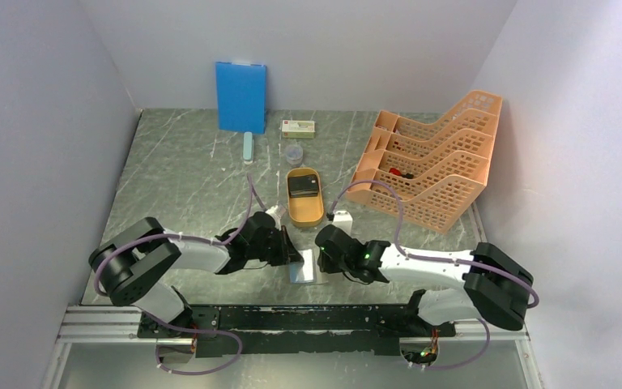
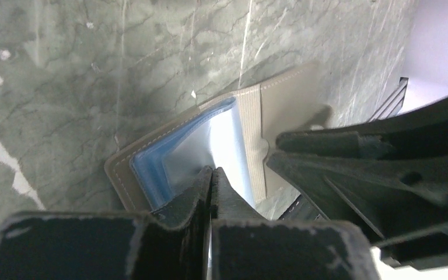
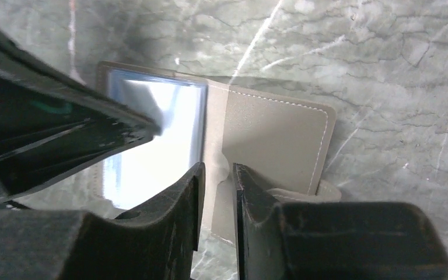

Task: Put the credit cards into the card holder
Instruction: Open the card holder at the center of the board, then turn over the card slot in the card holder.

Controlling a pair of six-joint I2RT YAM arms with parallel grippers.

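Your left gripper (image 2: 212, 172) is clenched, tips on the shiny inner face of the card holder (image 2: 286, 105). Your right gripper (image 3: 217, 169) pinches its grey fold. The credit cards (image 1: 304, 187) lie beyond both grippers, in the orange tray (image 1: 306, 215).

A blue board (image 1: 240, 96) stands against the back wall on the dark marbled tabletop (image 1: 186, 186). Nearby lie a white-and-green box (image 1: 299, 127) and an orange oval tray (image 1: 305, 220), with an orange mesh rack (image 1: 437, 162) to the right.
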